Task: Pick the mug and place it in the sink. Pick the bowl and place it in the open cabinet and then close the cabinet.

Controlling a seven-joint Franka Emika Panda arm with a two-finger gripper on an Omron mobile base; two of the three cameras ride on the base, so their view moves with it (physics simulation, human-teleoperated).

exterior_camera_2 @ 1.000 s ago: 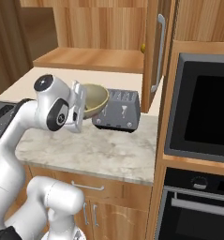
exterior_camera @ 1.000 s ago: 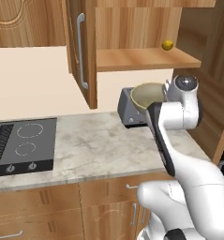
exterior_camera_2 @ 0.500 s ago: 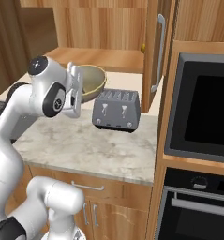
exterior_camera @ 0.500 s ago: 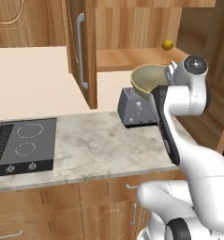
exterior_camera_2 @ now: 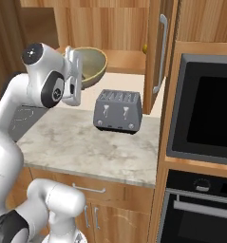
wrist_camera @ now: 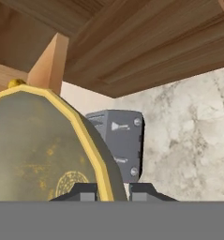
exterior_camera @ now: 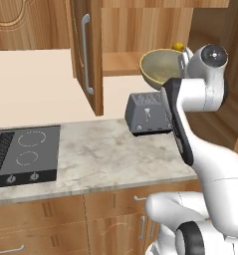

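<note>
My gripper (exterior_camera: 183, 63) is shut on the rim of the olive-beige bowl (exterior_camera: 160, 67), holding it tilted in the air above the toaster, level with the bottom shelf (exterior_camera: 119, 63) of the open wooden cabinet. From the right, the bowl (exterior_camera_2: 93, 64) hangs in front of the shelf (exterior_camera_2: 127, 60), beside the gripper (exterior_camera_2: 76, 71). In the hand view the bowl (wrist_camera: 38, 150) is pinched between the fingertips (wrist_camera: 111, 189). The cabinet doors (exterior_camera: 85, 50) (exterior_camera_2: 157, 52) stand open. Mug and sink are out of view.
A grey toaster (exterior_camera: 148, 113) (exterior_camera_2: 118, 110) (wrist_camera: 120, 140) stands on the marble counter (exterior_camera: 100, 154) under the bowl. A small yellow fruit (exterior_camera: 178, 47) (exterior_camera_2: 144, 48) lies on the shelf. A black cooktop (exterior_camera: 21, 154) is at left, a built-in oven (exterior_camera_2: 205, 118) at right.
The arm has lifted the bowl from beside the toaster up to the height of the cabinet shelf. The toaster and fruit stay put.
</note>
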